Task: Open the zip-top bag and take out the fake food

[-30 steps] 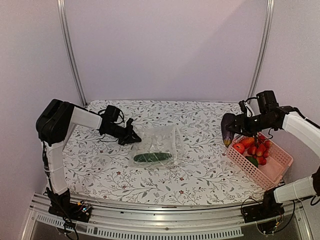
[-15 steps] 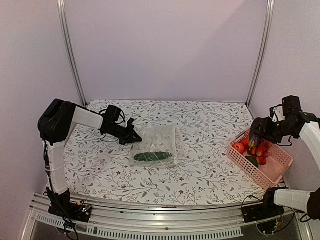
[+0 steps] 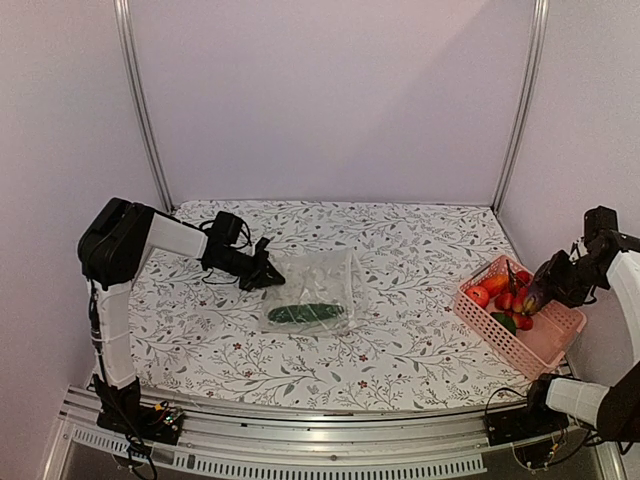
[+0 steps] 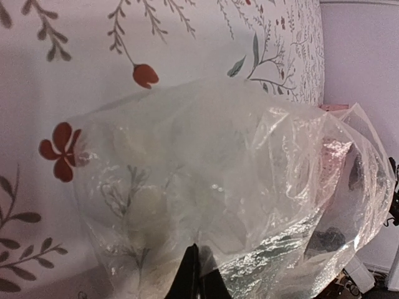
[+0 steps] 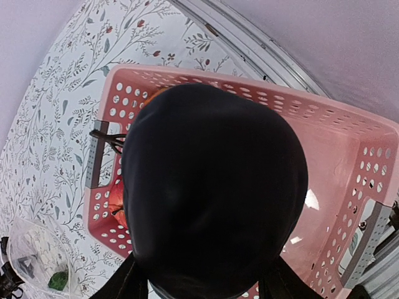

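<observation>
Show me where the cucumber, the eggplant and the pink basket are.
cucumber (image 3: 305, 313): top external view, its middle.
eggplant (image 5: 212, 193): right wrist view, middle of its dark body.
pink basket (image 3: 493, 338): top external view, outer side wall.

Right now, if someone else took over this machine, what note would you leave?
Left gripper: shut on an edge of the zip-top bag, flat on the table.
Right gripper: shut on the eggplant, above the pink basket.
Done: bag looks open; strawberries and an orange piece lie in the basket.
Left to do: release the eggplant, then take the cucumber out of the bag.
</observation>
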You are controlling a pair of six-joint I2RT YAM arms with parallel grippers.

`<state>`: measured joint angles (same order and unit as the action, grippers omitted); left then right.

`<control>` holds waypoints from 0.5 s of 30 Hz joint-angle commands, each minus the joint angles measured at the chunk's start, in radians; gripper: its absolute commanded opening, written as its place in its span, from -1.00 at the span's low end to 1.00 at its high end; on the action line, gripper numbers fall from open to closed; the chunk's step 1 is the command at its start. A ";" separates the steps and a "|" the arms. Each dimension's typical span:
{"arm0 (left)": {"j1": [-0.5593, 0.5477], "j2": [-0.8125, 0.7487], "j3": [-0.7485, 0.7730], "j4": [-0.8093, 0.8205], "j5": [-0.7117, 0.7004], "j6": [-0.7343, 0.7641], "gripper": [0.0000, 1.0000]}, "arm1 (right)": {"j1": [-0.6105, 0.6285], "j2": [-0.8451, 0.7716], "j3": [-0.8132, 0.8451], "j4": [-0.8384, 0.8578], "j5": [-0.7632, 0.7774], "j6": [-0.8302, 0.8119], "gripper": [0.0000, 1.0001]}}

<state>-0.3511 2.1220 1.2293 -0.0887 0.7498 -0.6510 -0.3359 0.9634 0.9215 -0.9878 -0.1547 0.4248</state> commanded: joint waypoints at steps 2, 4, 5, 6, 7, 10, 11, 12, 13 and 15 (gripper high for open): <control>0.011 0.021 0.002 0.015 0.010 0.010 -1.00 | -0.022 0.020 -0.013 -0.059 0.122 0.048 -0.08; 0.014 0.022 -0.001 0.015 0.014 0.011 -1.00 | -0.026 0.023 -0.015 -0.073 0.177 0.078 0.08; 0.016 0.022 -0.001 0.015 0.015 0.011 -1.00 | -0.028 0.023 -0.016 -0.077 0.195 0.089 0.24; 0.017 0.023 -0.002 0.016 0.016 0.011 -1.00 | -0.029 0.024 -0.018 -0.077 0.204 0.096 0.34; 0.019 0.023 -0.002 0.018 0.017 0.012 -1.00 | -0.030 0.024 -0.018 -0.072 0.201 0.103 0.49; 0.022 0.023 -0.002 0.014 0.021 0.016 -1.00 | -0.031 0.031 -0.014 -0.048 0.169 0.088 0.84; 0.024 0.022 -0.002 0.014 0.022 0.017 -1.00 | -0.031 0.033 -0.009 -0.033 0.119 0.073 0.89; 0.024 0.021 -0.001 0.011 0.023 0.019 -1.00 | -0.030 0.036 -0.001 -0.020 0.084 0.049 0.94; 0.026 0.019 -0.002 0.011 0.022 0.020 -1.00 | -0.030 0.041 0.008 -0.010 0.058 0.034 0.97; 0.030 0.016 -0.004 0.010 0.023 0.022 -1.00 | -0.029 0.047 0.029 0.019 -0.034 -0.015 0.98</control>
<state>-0.3405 2.1223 1.2293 -0.0872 0.7643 -0.6479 -0.3614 0.9966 0.9115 -1.0245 -0.0479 0.4816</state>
